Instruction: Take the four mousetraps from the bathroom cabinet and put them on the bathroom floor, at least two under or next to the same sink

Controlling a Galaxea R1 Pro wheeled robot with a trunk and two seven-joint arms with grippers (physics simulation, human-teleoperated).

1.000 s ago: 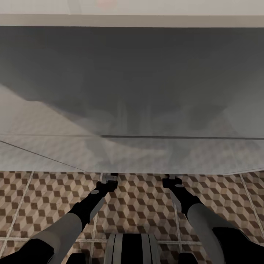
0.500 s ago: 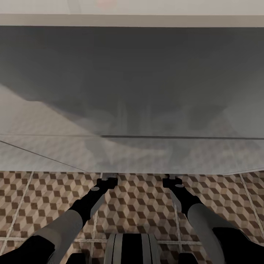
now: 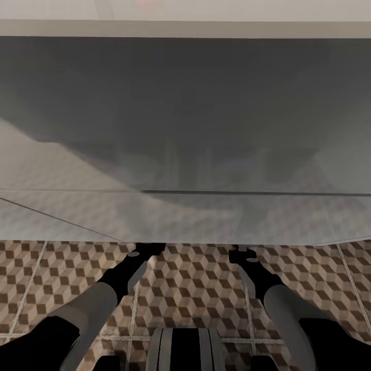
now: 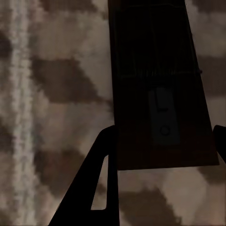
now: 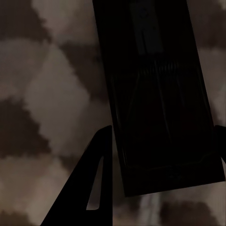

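A dark brown mousetrap (image 4: 160, 89) lies lengthwise between the fingers of my left gripper (image 4: 162, 136), both fingers against its long edges, close above the cube-pattern bathroom floor (image 4: 56, 94). Another mousetrap (image 5: 155, 103) sits the same way in my right gripper (image 5: 165, 136), over the same tiles. In the head view both arms reach forward low over the bathroom floor (image 3: 196, 288). Their gripper ends are hidden under the lower edge of a big pale grey-white box face (image 3: 185, 216), seemingly the sink's vanity seen from very close.
The pale box face spans the whole width ahead and blocks the view beyond its lower edge. My base (image 3: 185, 350) shows at the bottom middle. Tiled floor lies open to both sides of the arms.
My left arm has pushed forward, so its gripper has slid farther under the pale face's lower edge. The right arm has stayed still.
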